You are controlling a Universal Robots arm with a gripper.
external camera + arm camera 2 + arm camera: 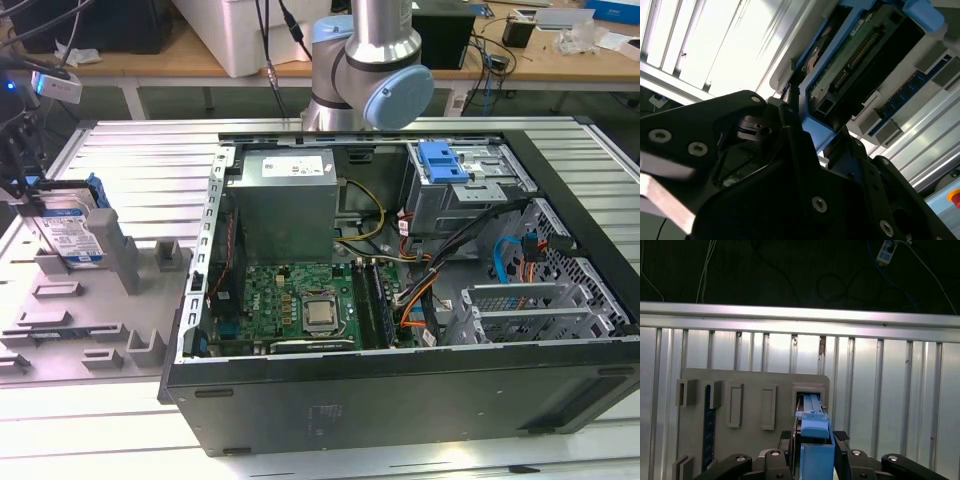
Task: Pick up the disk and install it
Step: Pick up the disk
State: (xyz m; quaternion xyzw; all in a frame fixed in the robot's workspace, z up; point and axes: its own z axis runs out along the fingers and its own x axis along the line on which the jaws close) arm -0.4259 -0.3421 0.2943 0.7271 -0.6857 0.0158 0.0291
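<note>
**Gripper.** We found the black two-finger gripper point(816, 436) open around the disk point(816, 460), a flat rectangular silver hard drive with a white-and-blue label and blue plastic carrier rails. In the first wrist view its fingers point(841, 436) sat on either side of the blue edge strip, with a gap visible. The opening was somewhat wider than the disk is thick. The second wrist view showed the drive's green circuit-board face point(850, 65) just beyond the black finger.

**Disk.** It stood upright on edge in the grey moulded fixture tray point(110, 340), near the tray's far edge in the exterior view. We could not tell whether it was fully seated in its slot or already raised a little.

**Step in hand.** We judged this to be the grasp and withdrawal from the tray. To do it well, the draw should run straight along the slot walls. The disk should be kept upright and the pressure held on the rails, not on the circuit board. Any tilt risks binding against the slot.

**Surroundings.** The tray lay at the ribbed aluminium table's point(150, 160) edge on the exterior view's left. Just beside it lay the open black computer case point(400, 410), holding a metal drive cage point(440, 205) topped by a blue plastic bracket point(445, 165).
</note>
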